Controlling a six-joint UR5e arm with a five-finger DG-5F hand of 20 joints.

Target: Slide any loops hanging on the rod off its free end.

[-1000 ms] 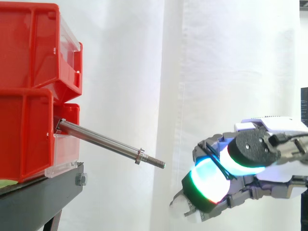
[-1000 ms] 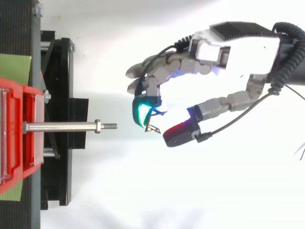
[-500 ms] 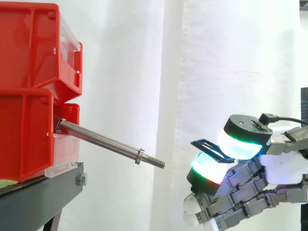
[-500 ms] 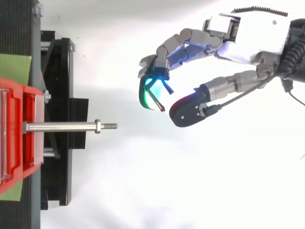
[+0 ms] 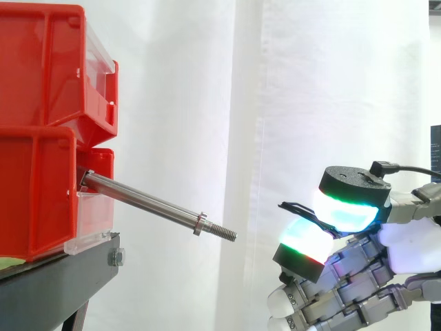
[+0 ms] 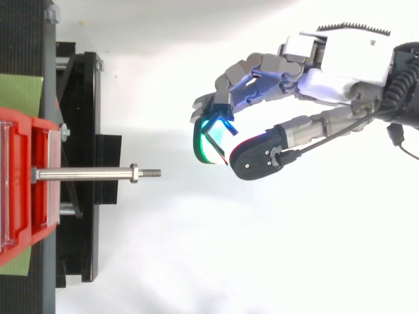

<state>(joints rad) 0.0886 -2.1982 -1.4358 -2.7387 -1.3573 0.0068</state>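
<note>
The steel rod (image 5: 145,201) sticks out of the lower red bin (image 5: 34,193) and slopes down to its threaded free end (image 5: 225,234). Nothing hangs on the rod (image 6: 85,174). My hand (image 5: 406,241) hovers to the right of the free end and a little below it, clear of the rod. Its glowing fingertips (image 5: 344,210) are curled together and pinch a small thin black loop (image 5: 295,208). From above, the hand (image 6: 340,59) lies beyond the rod's tip and off to one side of its line, with the loop (image 6: 222,120) across the green pad.
Two red bins (image 5: 48,69) are stacked on a black stand (image 5: 55,283) at the left. A white curtain (image 5: 310,103) hangs behind. The stand's black frame (image 6: 78,196) lies under the rod's base, with open room between the rod's tip and my hand.
My hand has turned at the wrist and drifted sideways from the rod's line, roughly holding its height in the side view. The loop stays pinched; the rod has not moved.
</note>
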